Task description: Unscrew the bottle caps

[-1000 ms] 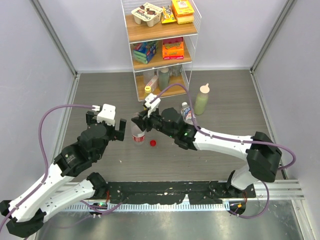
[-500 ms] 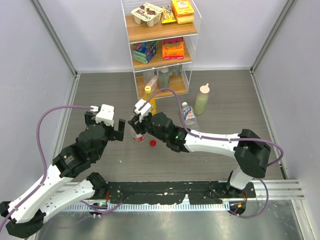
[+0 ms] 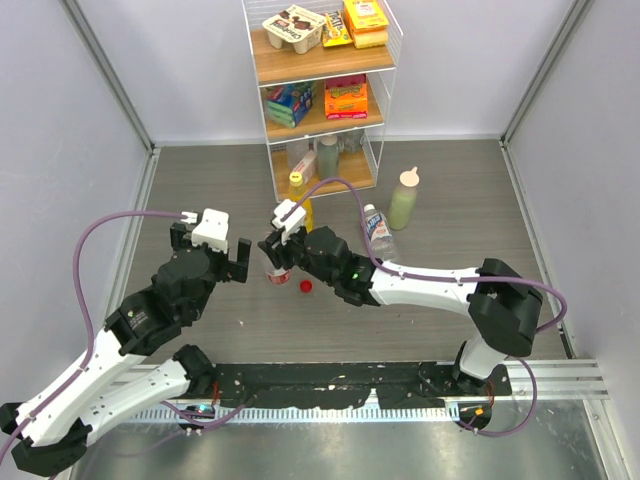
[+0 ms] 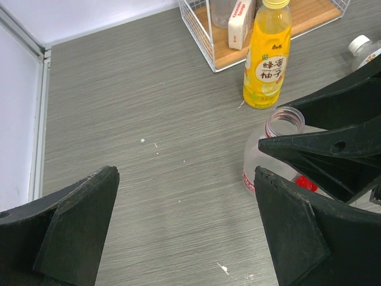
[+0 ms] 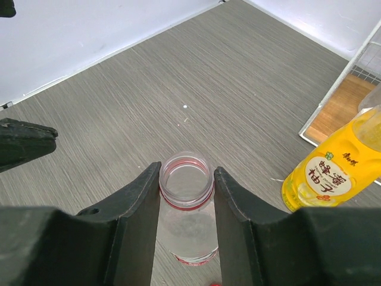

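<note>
Your right end effector (image 5: 186,174) has come down slightly over the uncapped red-label bottle (image 5: 184,232), fingers astride its neck; your left end effector (image 4: 184,174) stands spread just beside. Light, thin plastic probably dents: hold the stiff neck.

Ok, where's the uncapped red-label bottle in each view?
Top external: uncapped bottle at centre, under the right gripper's tip.
Left wrist: right of centre, mouth showing beside black fingers.
Right wrist: bottom centre, neck between the fingers.
Shared landmark: the yellow juice bottle standing just beyond it.
</note>
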Available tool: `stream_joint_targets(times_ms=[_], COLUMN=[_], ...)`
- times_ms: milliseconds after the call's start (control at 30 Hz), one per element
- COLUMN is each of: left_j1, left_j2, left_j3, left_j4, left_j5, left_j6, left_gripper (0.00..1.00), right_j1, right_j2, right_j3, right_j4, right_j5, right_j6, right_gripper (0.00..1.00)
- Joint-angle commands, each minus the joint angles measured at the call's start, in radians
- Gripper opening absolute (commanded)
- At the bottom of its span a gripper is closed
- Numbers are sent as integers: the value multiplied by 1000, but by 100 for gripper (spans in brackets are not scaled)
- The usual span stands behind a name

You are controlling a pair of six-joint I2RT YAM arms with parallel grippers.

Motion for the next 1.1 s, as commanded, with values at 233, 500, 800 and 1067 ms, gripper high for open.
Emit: stream_joint_targets(times_ms=[233,500,800,1067], left_j1=[3,3,3,3], left_j2=[-14,-3,-9,-2], left_j3=[-10,-10,-10,-7], left_j4=[37,38,38,35], left_j5=[-31,-24,-21,-11], left_j6=[-6,-9,-10,-12], left_gripper=[100,100,100,100], right_j1=[7,8,8,-56], right_j2=[-77,-123,-229,-255], right_j3=[-10,17,15,66], right_j4=[-8,-50,-16,-102], right_j5=[14,-4,48,69], right_j6=[37,76,126,140], right_gripper=[74,86,86,94])
